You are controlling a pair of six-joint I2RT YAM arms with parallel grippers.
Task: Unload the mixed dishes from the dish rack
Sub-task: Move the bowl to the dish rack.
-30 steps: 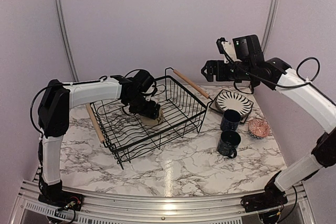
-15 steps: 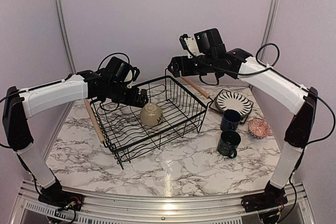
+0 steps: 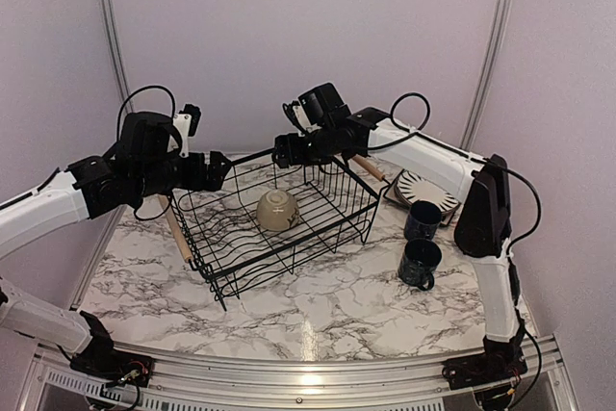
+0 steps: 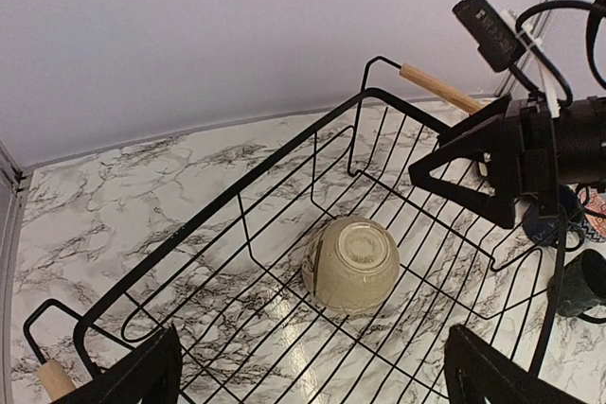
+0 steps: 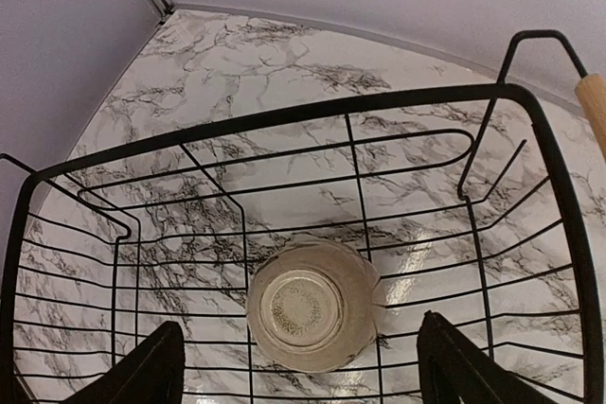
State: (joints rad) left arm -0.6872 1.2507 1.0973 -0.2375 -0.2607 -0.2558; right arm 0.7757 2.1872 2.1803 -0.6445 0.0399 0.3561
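Where my right gripper (image 3: 284, 151) hangs: over the far rim of the black wire dish rack (image 3: 241, 247), fingers spread, empty.
My left gripper (image 3: 217, 172): over the rack's left end, fingers spread wide, empty.
One small cream bowl (image 3: 277, 210): upside down on the rack floor, untouched.
Two dark navy mugs (image 3: 422, 220): on the white marble table (image 3: 318, 315), right of the rack.

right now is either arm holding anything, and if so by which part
Nothing is held. The jaws of both arms stand open and empty over the dish rack; the bowl sits upside down inside it, untouched.
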